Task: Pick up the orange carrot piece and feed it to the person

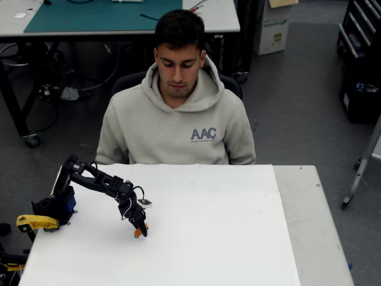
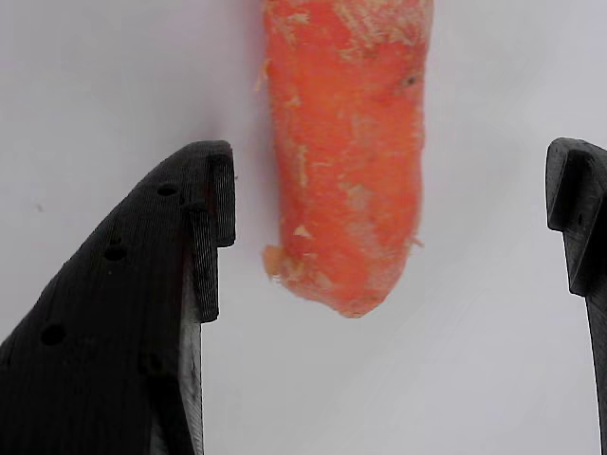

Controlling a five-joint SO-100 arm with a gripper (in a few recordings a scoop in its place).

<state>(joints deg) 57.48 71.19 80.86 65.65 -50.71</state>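
The carrot [image 2: 346, 156] is a stubby orange stick with a rough, flaky skin and a rounded, ragged end, lying flat on the smooth white tabletop [image 1: 226, 238]. The black hand [image 2: 389, 218] straddles it with fingers [image 2: 123, 322] spread apart, one to each side, neither touching it; the left finger is ribbed plastic with small holes. In the overhead view the dark arm [image 1: 98, 182] reaches down to the tabletop's left part, tip at the carrot [image 1: 140, 231]. The person [image 1: 178, 119] sits behind the far edge in a pale hoodie.
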